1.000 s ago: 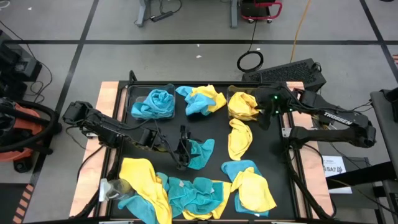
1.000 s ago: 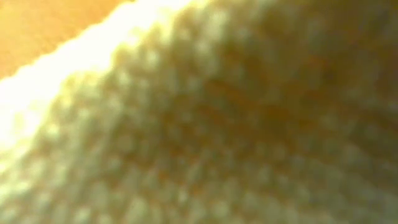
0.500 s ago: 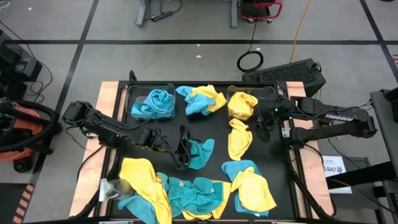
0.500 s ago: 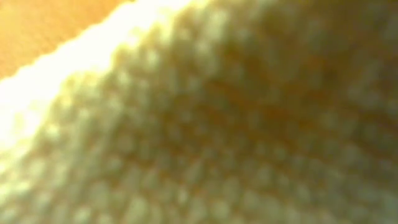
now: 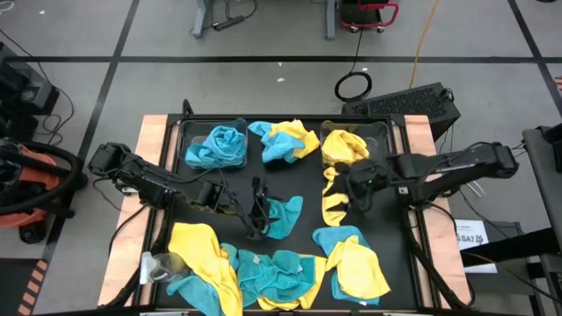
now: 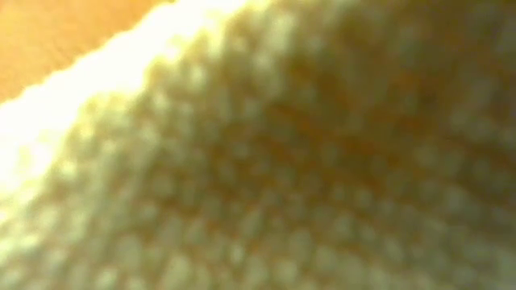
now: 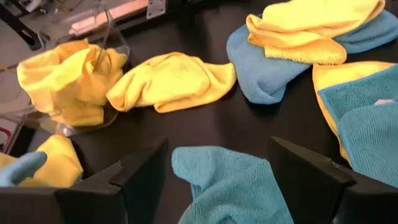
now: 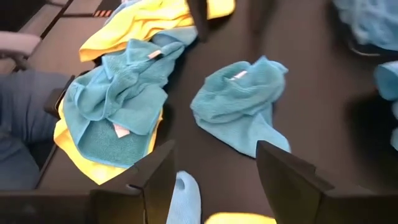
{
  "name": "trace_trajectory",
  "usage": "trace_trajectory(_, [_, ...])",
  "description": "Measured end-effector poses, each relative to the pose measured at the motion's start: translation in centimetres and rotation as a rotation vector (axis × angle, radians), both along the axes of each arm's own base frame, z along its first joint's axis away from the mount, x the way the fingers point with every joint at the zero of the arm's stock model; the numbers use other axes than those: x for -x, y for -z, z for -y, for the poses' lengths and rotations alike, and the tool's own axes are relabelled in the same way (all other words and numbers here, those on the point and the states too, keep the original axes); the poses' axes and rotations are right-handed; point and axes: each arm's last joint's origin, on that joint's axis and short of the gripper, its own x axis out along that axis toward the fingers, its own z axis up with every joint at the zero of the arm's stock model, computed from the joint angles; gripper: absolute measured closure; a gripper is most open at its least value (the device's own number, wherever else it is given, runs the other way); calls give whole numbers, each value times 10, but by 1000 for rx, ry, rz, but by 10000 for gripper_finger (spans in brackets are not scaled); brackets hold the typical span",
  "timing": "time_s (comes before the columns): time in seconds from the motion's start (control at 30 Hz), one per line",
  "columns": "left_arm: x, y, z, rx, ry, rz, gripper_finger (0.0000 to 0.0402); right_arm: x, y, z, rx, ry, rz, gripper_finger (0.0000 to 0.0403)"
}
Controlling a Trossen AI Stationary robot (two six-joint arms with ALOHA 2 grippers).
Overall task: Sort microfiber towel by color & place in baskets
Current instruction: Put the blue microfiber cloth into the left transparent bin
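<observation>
From the left, I have the left gripper (image 5: 256, 215) spread over a teal towel (image 5: 283, 215) mid-table, poised to pinch it; the right gripper (image 5: 362, 186), fingers apart and empty, hovers beside a yellow towel (image 5: 334, 200) near the yellow-filled basket (image 5: 379, 132).

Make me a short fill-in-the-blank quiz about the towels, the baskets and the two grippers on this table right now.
1. The left gripper hovers with open fingers over a ___ towel.
2. The clear basket at the back right holds a ___ towel.
3. The right gripper has its fingers ___.

Missing words: teal; yellow; open
</observation>
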Motion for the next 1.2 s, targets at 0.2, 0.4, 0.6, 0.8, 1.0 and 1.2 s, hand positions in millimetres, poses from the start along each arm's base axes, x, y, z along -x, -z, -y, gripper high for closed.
trace_trajectory(0.2, [4,6,-1,10,-19,-70,121,-29,21,-17,43,-84,12,193])
trace_trajectory(0.4, [9,12,-2,31,-51,-145,121,-56,44,-30,82,-146,48,193])
trace_trajectory(0.6, [15,17,-3,49,-88,-222,121,-82,68,-40,119,-186,109,193])
trace_trajectory(0.8, [19,20,0,69,-108,-260,121,-102,98,-42,138,-176,107,193])
trace_trajectory(1.0, [22,21,10,64,-76,-269,121,-113,126,-41,243,-121,82,193])
trace_trajectory(1.2, [24,21,16,69,-60,-269,121,-123,154,-36,286,-94,54,176])
